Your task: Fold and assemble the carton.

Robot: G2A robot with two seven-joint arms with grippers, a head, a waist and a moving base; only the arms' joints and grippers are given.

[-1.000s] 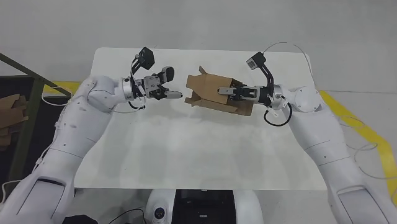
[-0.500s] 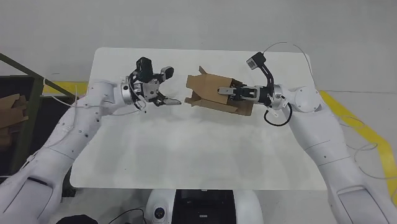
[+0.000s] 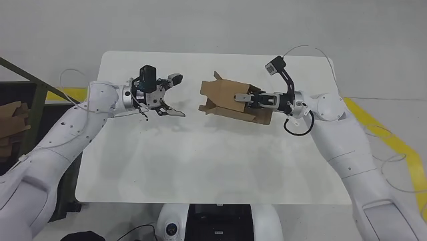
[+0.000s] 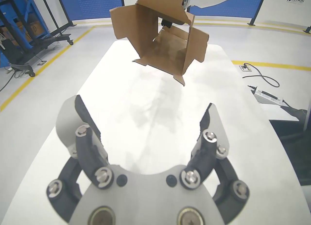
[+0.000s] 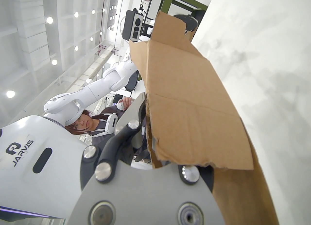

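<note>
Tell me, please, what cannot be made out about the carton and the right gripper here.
Right gripper: its second finger, right wrist view, hidden behind the carton wall it grips.
Carton's end nearest the wrist, right wrist view: cut off by the picture's edge.
Carton's underside, top view: hidden by its own upper panel.

White table [image 3: 200, 167], seen from above: the brown carton [image 3: 220, 94] hangs on its side above the far half, right of centre, its open end with splayed flaps facing the left gripper [image 3: 177, 96]. The right gripper [image 3: 241, 98] pinches a wall of the carton and holds it up in the air. The left gripper hovers near that open end, not touching it, fingers spread wide; a yellow floor line [image 3: 373, 124] runs past the table's right side.
</note>
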